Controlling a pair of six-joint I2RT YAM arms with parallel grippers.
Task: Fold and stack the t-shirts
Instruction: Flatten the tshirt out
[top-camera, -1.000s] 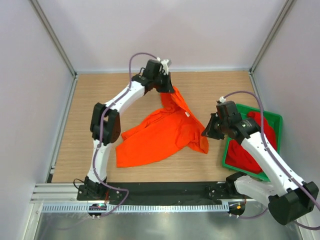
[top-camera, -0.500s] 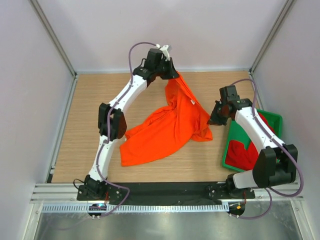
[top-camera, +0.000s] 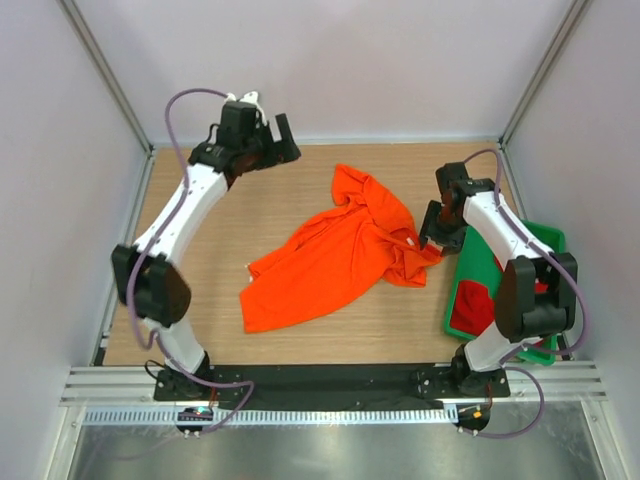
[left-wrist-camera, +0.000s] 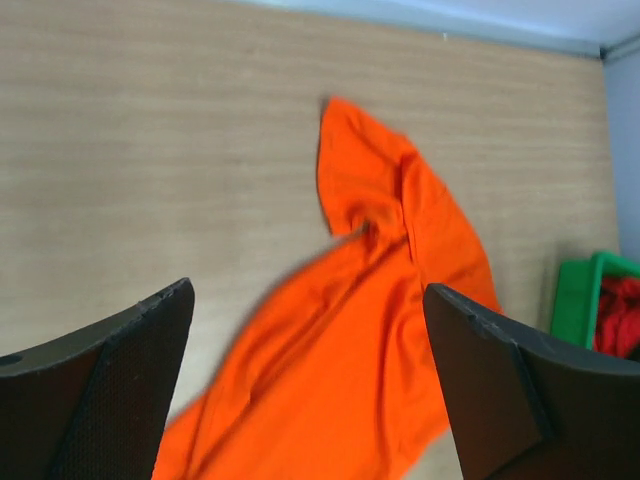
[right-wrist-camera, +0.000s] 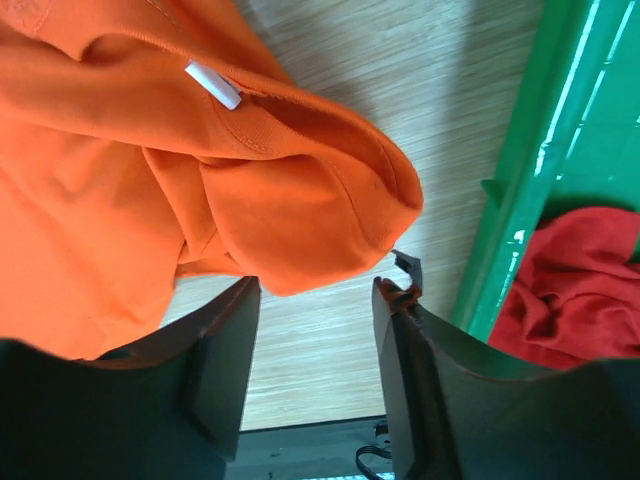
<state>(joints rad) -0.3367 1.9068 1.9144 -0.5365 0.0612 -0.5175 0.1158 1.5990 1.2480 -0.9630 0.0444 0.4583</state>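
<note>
The bright orange t-shirt (top-camera: 335, 260) lies crumpled on the wooden table, collar end toward the right. High over the back left hangs my left gripper (top-camera: 287, 141), open and empty; from its wrist view the orange t-shirt (left-wrist-camera: 380, 300) lies far below the gripper (left-wrist-camera: 308, 290). My right gripper (top-camera: 438, 230) stands at the shirt's right edge. There the gripper (right-wrist-camera: 318, 288) is open, and a fold of the orange t-shirt (right-wrist-camera: 200, 150) rests just beyond the fingertips, not between them. The deep red t-shirt (top-camera: 478, 308) lies bunched in the green tray (top-camera: 474, 262).
The green tray (right-wrist-camera: 530, 170) stands at the table's right side, close to my right gripper, with the red t-shirt (right-wrist-camera: 580, 290) inside. A white label (right-wrist-camera: 212, 85) shows at the orange collar. Enclosure walls bound the table on three sides.
Both grippers opened and let go of the orange t-shirt, which dropped onto the table. The left arm swung away to the back left. The right gripper stayed by the shirt's right edge.
</note>
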